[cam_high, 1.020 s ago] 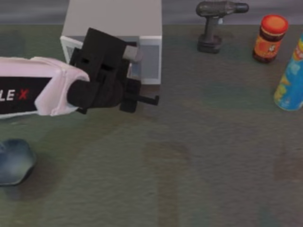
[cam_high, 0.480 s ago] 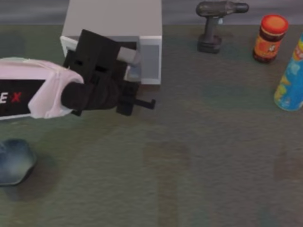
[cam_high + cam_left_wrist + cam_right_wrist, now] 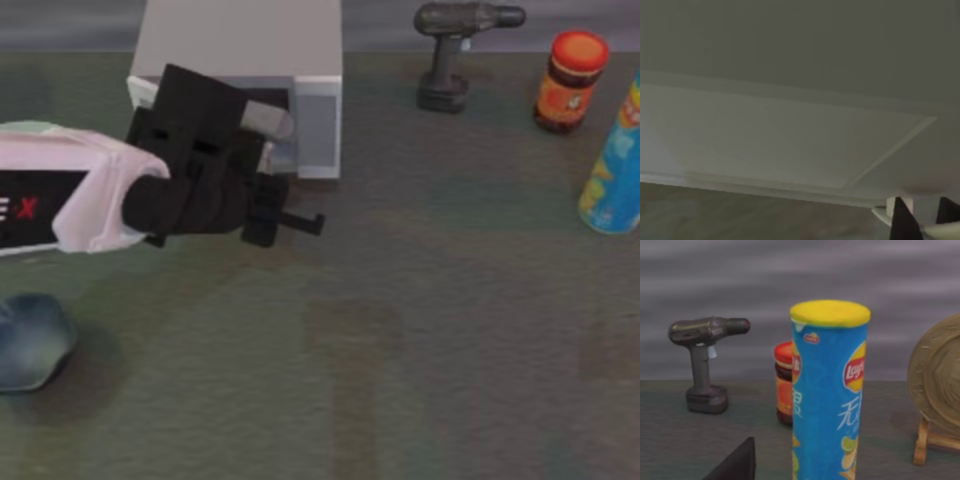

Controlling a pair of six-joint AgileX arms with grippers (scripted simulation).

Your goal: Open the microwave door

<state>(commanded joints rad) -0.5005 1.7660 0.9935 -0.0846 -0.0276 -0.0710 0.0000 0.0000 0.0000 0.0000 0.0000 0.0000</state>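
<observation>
The silver-grey microwave (image 3: 240, 40) stands at the table's back left, its grey control panel (image 3: 318, 125) on the right of its front. My left gripper (image 3: 305, 218) reaches across that front and hides most of the microwave door (image 3: 145, 95); only the door's left corner shows. In the left wrist view the door (image 3: 790, 145) fills the picture, and my left gripper (image 3: 922, 220) is shut on the door's pale handle (image 3: 892, 202). One dark fingertip (image 3: 735, 465) is all that shows of my right gripper; that arm is out of the top view.
A grey drill (image 3: 455, 55), a red-lidded jar (image 3: 570, 80) and a blue chips can (image 3: 615, 160) stand at the back right. A blue-grey lump (image 3: 30, 340) lies at the left edge. A round wooden plaque (image 3: 937, 385) on a stand shows beside the can.
My left arm has drawn back to the left and slightly toward the front, still holding the handle. A dark gap now shows beside the control panel.
</observation>
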